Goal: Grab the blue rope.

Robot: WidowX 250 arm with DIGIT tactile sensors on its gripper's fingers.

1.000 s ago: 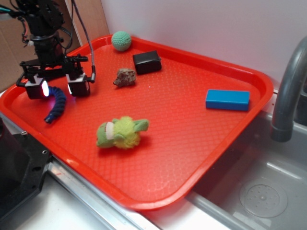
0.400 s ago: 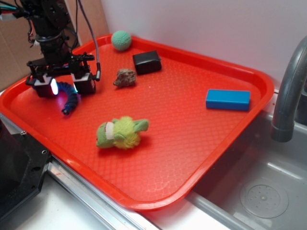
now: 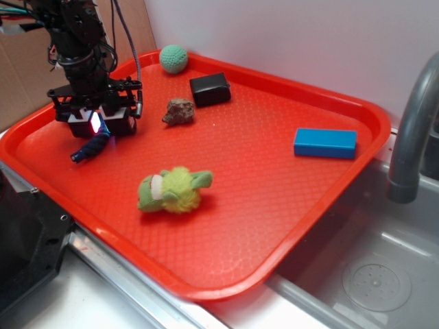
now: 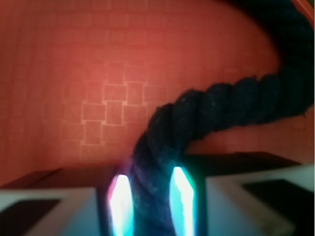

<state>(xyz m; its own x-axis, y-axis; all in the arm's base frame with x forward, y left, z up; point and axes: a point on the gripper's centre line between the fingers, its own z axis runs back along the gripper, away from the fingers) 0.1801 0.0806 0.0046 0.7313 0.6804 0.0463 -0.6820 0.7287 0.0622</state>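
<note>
The blue rope (image 4: 211,128) sits pinched between the 2 lit fingers of the gripper (image 3: 97,123), its free end trailing down to the red tray (image 3: 288,205) at the left corner. The arm stands vertical above it.

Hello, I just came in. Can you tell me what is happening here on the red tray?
A robot arm is picking up the blue rope at the left side of the red tray. Its hand is shut on one end of the rope; the wrist view shows the cord squeezed between the two fingers. The free end hangs down toward the tray. The green plush toy, blue block, rock, black block and green ball lie apart, untouched.
</note>
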